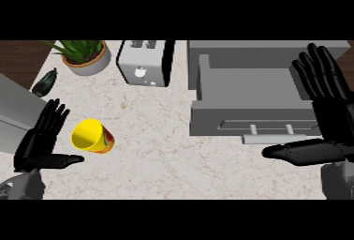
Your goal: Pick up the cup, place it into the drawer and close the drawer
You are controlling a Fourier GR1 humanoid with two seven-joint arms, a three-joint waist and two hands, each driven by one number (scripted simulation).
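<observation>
glossy yellow cup (92, 136) on marbled counter (166, 140); left hand (41, 138), right hand (325, 108) open, empty.

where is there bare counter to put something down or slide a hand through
Widest bare patch: the marble between the yellow cup and the open grey drawer, below the toaster. A narrower strip runs beneath the drawer handle. The top left is crowded: potted plant, dark vegetable.

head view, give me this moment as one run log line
cup: on counter, ungrasped | drawer: open | left hand: open beside cup | right hand: open by drawer
</observation>
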